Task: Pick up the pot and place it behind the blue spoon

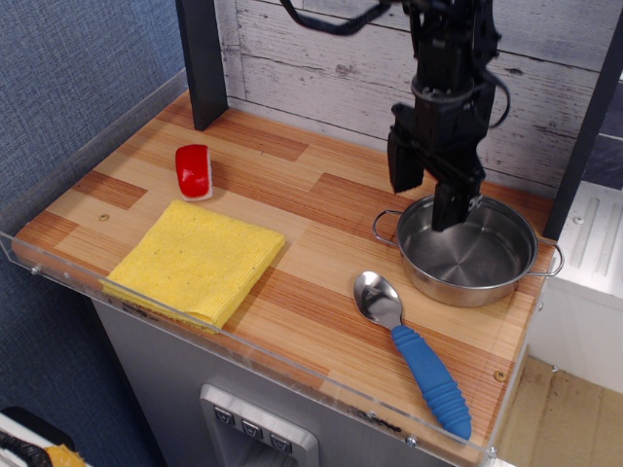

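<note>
One arm: a single dark robot arm reaches down from the top of the view at the right side of the wooden table [292, 185].
Far left: a small red-and-white object [194, 170] lies near the back left, and a yellow cloth [198, 260] lies flat in front of it; neither belongs to the task.
Blue spoon [414, 350]: it lies at the front right, metal bowl toward the middle of the table, ribbed blue handle running toward the front right corner; its long axis is diagonal.
Claw [431, 188]: its two dark fingers stand apart, so it is spread and grips nothing; it hangs over the pot's left rim, one finger outside the wall and the other above the inside.
Pot [471, 253]: it sits on the table at the right, just behind the spoon's bowl and a little to its right, close to it but not touching, its two wire loop handles pointing left and right.
Key relation: the pot lies directly below the claw and slightly to its right, so the rim nearest the fingers is the left one, beside the left loop handle.
Judgement: the pot appears already set behind the spoon, so the placing looks done; whether the claw will rise clear or drop for a fresh grasp cannot be told from this view.
</note>
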`<state>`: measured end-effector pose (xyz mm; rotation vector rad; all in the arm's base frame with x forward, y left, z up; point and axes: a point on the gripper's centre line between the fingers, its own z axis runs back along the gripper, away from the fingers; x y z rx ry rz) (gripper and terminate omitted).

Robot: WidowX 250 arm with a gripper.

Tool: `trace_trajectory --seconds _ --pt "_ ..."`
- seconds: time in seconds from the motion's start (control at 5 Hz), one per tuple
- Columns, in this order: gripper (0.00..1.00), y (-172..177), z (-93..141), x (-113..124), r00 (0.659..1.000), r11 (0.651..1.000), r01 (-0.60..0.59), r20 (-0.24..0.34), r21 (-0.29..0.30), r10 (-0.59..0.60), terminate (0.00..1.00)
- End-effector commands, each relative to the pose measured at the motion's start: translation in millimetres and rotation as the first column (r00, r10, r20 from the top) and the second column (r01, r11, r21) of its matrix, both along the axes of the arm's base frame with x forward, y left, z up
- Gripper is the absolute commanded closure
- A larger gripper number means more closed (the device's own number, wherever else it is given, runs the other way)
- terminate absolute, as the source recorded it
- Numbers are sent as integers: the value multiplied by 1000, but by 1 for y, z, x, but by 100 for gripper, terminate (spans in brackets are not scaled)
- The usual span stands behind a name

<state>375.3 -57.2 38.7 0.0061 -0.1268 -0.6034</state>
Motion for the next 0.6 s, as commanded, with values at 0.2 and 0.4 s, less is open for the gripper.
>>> trace_trajectory --seconds 0.2,0.4 --pt "0 18 62 -74 938 942 -333 122 49 325 0" --pt "0 30 67 -106 904 903 -424 88 67 418 100"
